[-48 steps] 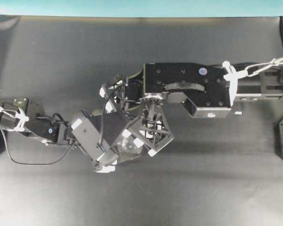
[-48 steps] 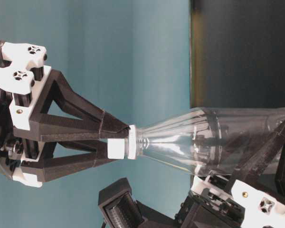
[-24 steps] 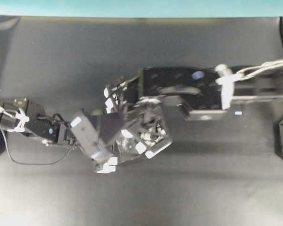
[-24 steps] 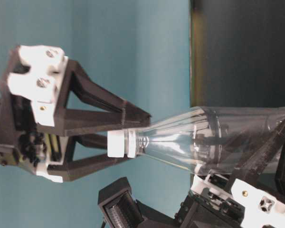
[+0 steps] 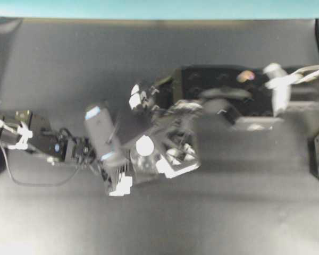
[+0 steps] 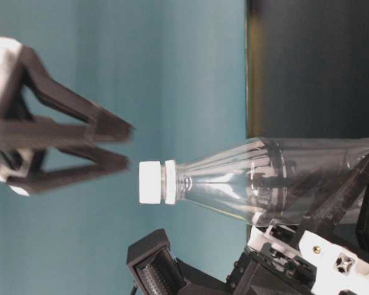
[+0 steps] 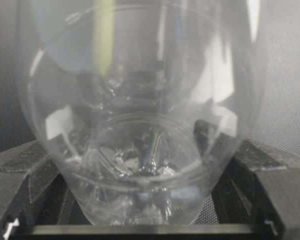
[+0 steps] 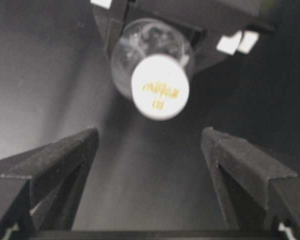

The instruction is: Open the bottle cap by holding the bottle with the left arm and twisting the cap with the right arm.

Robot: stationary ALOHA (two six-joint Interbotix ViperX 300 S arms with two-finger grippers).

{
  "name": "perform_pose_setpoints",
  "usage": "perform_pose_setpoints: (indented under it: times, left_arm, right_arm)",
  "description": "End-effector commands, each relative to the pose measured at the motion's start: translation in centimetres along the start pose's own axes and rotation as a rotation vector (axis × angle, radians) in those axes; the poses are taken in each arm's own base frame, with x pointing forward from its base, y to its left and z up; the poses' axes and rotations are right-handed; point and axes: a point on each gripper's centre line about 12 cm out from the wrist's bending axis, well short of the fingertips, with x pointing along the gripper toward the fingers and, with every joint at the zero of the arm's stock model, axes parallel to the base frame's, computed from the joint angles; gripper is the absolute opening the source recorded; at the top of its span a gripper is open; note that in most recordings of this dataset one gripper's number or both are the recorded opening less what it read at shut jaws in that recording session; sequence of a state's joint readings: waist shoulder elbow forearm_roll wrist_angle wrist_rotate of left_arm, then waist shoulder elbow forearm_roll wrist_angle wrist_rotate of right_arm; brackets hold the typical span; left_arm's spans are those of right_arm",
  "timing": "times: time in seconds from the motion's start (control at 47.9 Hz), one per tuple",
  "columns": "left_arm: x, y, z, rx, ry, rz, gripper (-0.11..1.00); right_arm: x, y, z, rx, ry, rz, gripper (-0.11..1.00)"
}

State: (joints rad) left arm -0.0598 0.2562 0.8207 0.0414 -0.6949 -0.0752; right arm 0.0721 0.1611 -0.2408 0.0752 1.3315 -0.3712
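Black matting covers the table (image 5: 53, 212), over which both arms are seen from above. The right arm (image 5: 228, 98) reaches in from the right, blurred, and the left arm (image 5: 48, 146) from the left. The bottle (image 6: 258, 181), of clear plastic, is pinched at its rounded body by the left hand (image 7: 140, 220), whose black fingers (image 7: 27, 170) press against both sides of it. The right hand (image 8: 149, 145) is spread wide, its fingers apart from the bottle cap (image 8: 160, 86), which is seen white, on the bottle neck, and gripped by nothing.
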Motion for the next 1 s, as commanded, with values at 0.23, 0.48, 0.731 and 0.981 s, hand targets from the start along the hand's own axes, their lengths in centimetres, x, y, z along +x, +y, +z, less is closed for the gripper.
perform_pose_setpoints:
  times: [0.23,0.48,0.731,0.981]
  left_arm:
    - [0.0,-0.3,0.5,0.002,-0.016,-0.009,0.83]
    - [-0.2,-0.2,0.6,0.001,-0.018,-0.007,0.83]
    - [0.3,0.0,1.5,-0.026,-0.043,-0.003,0.90]
    - [0.4,0.6,0.9,-0.062,0.028,0.017,0.97]
  right_arm:
    - [-5.4,1.3,-2.7,0.145,-0.197,-0.059,0.79]
    - [-6.0,2.8,-4.9,0.291,-0.374,-0.074,0.79]
    - [-6.3,4.0,-8.4,0.396,-0.464,-0.067,0.79]
    - [-8.7,5.3,-12.0,0.443,-0.651,-0.076,0.79]
